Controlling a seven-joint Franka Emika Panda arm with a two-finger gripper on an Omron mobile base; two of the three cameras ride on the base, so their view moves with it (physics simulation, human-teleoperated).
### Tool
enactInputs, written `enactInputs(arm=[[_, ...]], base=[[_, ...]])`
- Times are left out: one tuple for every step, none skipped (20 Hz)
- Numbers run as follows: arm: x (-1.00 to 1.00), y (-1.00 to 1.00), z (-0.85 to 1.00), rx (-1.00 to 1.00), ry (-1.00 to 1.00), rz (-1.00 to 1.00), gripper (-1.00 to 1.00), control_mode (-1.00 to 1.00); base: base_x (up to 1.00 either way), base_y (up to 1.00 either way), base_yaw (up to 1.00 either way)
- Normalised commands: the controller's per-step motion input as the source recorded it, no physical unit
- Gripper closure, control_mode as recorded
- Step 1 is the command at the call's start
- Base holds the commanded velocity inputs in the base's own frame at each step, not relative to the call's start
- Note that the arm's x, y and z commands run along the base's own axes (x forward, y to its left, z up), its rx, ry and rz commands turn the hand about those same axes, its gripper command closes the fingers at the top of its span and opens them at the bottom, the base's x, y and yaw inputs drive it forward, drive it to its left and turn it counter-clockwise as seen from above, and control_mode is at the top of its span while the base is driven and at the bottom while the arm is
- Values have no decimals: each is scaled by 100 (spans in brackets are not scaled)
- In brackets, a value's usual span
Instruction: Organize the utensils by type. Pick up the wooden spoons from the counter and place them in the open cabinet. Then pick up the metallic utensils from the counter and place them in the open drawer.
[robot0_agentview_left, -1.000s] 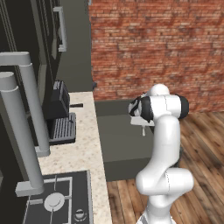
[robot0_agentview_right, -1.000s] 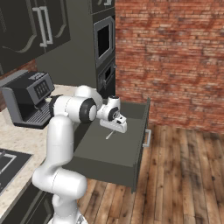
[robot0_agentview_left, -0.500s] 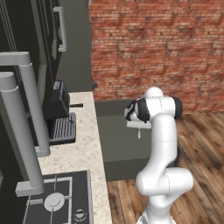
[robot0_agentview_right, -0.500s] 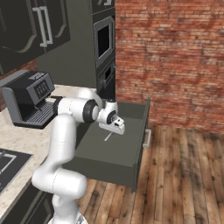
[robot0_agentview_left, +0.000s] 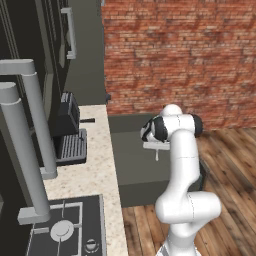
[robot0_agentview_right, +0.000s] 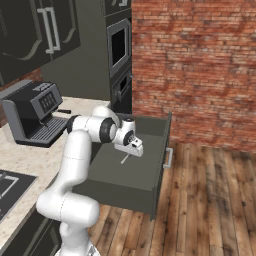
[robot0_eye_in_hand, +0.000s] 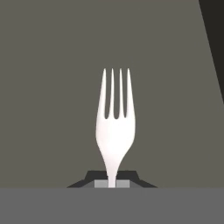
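The fork (robot0_eye_in_hand: 114, 127) is held by its handle end between the closed tips of the claw (robot0_eye_in_hand: 112, 183), tines pointing away from the hand toward the flat dark bottom of the drawer (robot0_eye_in_hand: 52, 87). In the right base view the fork (robot0_agentview_right: 124, 159) hangs as a thin pale sliver under the claw (robot0_agentview_right: 131, 148), above the inside of the open drawer (robot0_agentview_right: 142, 170); whether it touches the bottom cannot be told. The left base view shows the claw (robot0_agentview_left: 156, 146) with the fork (robot0_agentview_left: 157, 154) below it, over the same drawer (robot0_agentview_left: 131, 165).

Compared with a second ago, the arm has folded lower and nearer the drawer's middle, and the claw with the fork has sunk closer to the drawer floor; the grip has stayed shut throughout. The cameras have not shifted.

The beige speckled surface (robot0_agentview_left: 97, 165) runs along the left of the drawer, carrying a dark coffee machine (robot0_agentview_right: 34, 111) with a small dark item (robot0_agentview_left: 87, 120) lying beyond it. A stovetop (robot0_agentview_left: 65, 227) sits at the near end. Dark cabinets (robot0_agentview_right: 47, 30) and a built-in oven (robot0_agentview_right: 119, 47) stand behind, a red brick wall (robot0_agentview_right: 200, 65) closes the room, and the floor is wooden planks (robot0_agentview_right: 210, 205).
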Motion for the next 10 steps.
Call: enactInputs(arm=[[15, 0, -40, 0, 0, 0, 100, -100], [13, 0, -44, 0, 0, 0, 100, -100], [11, 0, -46, 0, 0, 0, 100, -100], [13, 0, -48, 0, 0, 0, 100, -100], [18, 0, -48, 0, 0, 0, 100, -100], [19, 0, -47, 0, 0, 0, 100, -100], [17, 0, -44, 0, 0, 0, 100, -100], [14, 0, -44, 0, 0, 0, 100, -100], [14, 0, -44, 0, 0, 0, 100, -100], [11, 0, -43, 0, 0, 0, 100, -100]], base=[[0, 0, 0], [0, 0, 0], [0, 0, 0], [0, 0, 0], [0, 0, 0], [0, 0, 0], [0, 0, 0], [0, 0, 0], [0, 0, 0], [0, 0, 0]])
